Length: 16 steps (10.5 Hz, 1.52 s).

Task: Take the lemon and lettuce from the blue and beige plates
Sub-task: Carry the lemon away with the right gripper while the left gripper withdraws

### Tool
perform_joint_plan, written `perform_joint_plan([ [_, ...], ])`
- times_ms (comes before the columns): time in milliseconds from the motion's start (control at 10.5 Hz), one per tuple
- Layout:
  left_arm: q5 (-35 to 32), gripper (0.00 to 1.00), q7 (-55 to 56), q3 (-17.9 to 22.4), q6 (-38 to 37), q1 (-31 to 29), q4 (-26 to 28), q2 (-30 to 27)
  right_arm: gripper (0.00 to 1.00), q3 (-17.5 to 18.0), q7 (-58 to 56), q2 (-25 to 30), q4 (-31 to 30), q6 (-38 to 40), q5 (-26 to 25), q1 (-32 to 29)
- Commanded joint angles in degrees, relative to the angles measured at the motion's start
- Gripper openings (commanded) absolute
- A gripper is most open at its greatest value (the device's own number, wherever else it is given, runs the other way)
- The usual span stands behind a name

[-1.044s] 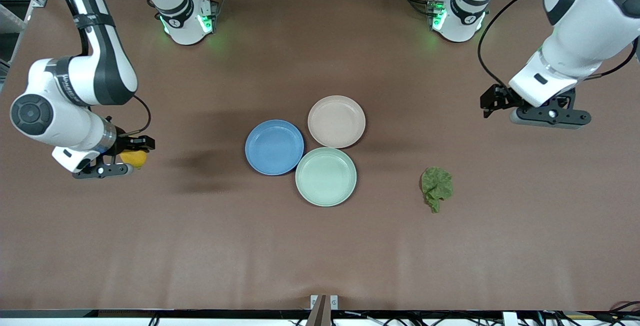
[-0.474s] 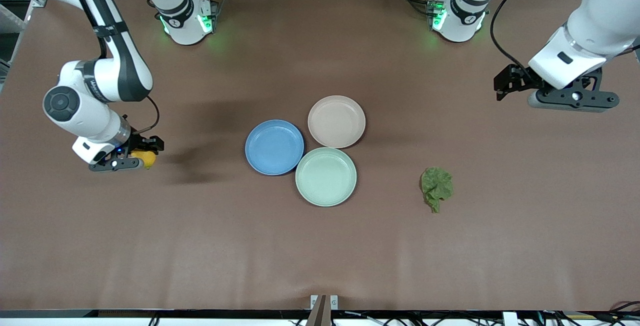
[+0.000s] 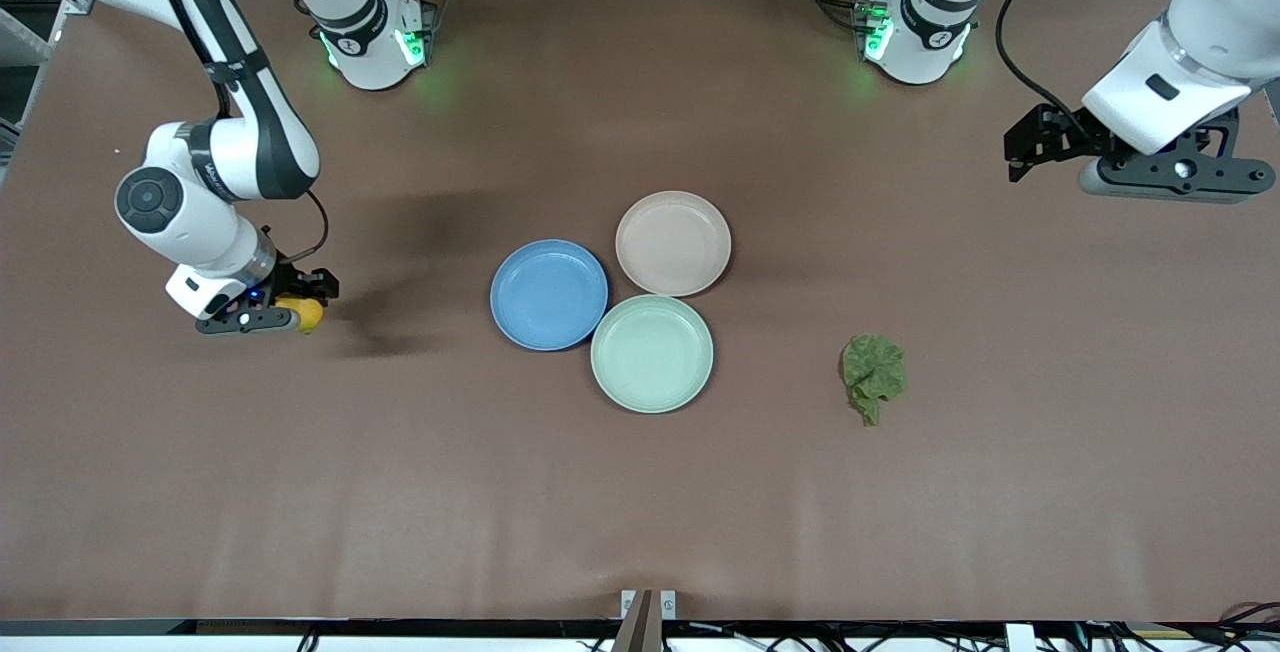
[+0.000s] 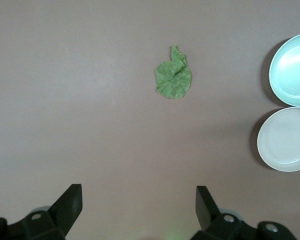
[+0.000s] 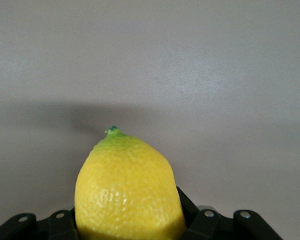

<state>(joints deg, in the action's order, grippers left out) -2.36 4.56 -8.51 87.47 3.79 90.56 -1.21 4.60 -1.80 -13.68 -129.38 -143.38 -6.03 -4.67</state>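
My right gripper (image 3: 296,313) is shut on the yellow lemon (image 3: 307,314) and holds it low over bare table toward the right arm's end, apart from the plates. In the right wrist view the lemon (image 5: 127,190) fills the gap between the black fingers (image 5: 200,222). The blue plate (image 3: 549,294) and the beige plate (image 3: 673,243) stand empty at mid-table. The lettuce (image 3: 873,375) lies on the table toward the left arm's end; it also shows in the left wrist view (image 4: 173,80). My left gripper (image 3: 1030,145) is open and empty, high over the table's left-arm end.
A mint-green plate (image 3: 652,353), empty, touches the blue and beige plates on the side nearer the front camera. The left wrist view shows it (image 4: 292,70) beside the beige plate (image 4: 285,140). Brown cloth covers the table.
My right gripper has come down and a little toward the plates, still holding the lemon. My left gripper has risen and drawn away from the lettuce toward the table's end.
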Motion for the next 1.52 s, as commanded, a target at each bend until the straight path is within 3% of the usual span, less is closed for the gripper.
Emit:
perform_joint_plan([
  [0, 1.74, 1.00, -1.49, -0.19, -2.04, -0.71, -2.75, 1.38, 0.49, 0.76, -0.40, -2.13, -0.26, -2.60, -1.17, -1.75],
  [949, 2.80, 1.00, -0.96, 0.07, 0.95, -1.33, -3.37, 1.12, 0.50, 0.67, -1.89, -10.04, -0.09, -12.00, -1.44, -4.03],
  [1234, 1.92, 1.00, -1.22, -0.28, 1.22, -1.33, -3.37, 1.04, 0.58, 0.76, -1.98, -11.36, 0.00, -13.32, -1.44, -4.21],
  [1423, 1.92, 1.00, -1.22, -0.37, 1.22, -1.24, -3.37, 0.95, 0.71, 0.76, -1.81, -11.98, 0.00, -13.59, -1.44, -4.21],
])
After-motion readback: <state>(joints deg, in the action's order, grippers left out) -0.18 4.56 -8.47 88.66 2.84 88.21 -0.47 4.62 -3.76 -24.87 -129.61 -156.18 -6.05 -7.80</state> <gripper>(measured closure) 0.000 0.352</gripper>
